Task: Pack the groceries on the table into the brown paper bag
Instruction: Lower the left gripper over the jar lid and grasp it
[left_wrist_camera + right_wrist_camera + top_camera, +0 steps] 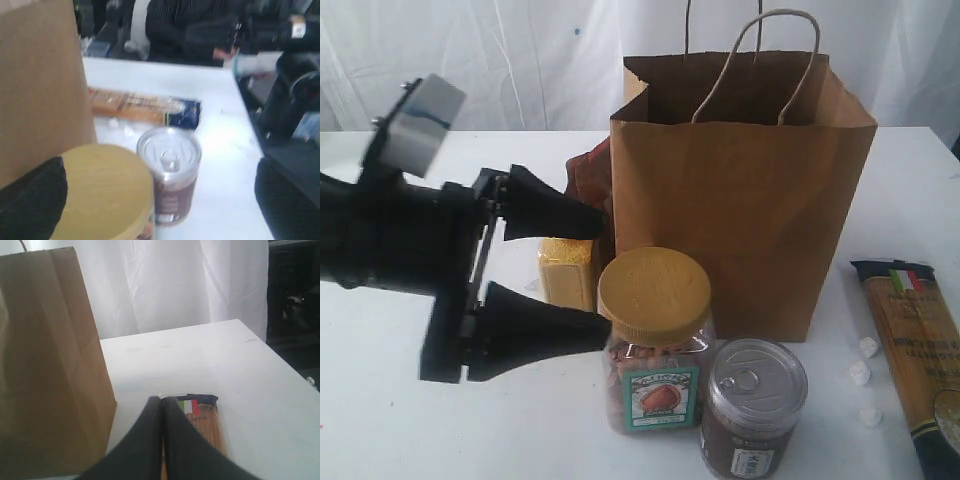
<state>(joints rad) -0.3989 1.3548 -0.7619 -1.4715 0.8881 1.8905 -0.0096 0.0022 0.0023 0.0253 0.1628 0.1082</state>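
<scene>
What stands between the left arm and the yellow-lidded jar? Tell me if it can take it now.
Probably yes: the left gripper has its jaws open right at the yellow-lidded jar, with nothing between them. The can stands close beside it.

**Black fingers closed tight beside the bag**

The right gripper has its two black fingers pressed flat together, with nothing between them. The brown paper bag stands upright on the white table. The long spaghetti packet lies flat near the bag's foot, not touching it. A white curtain hangs behind the bag.
</scene>
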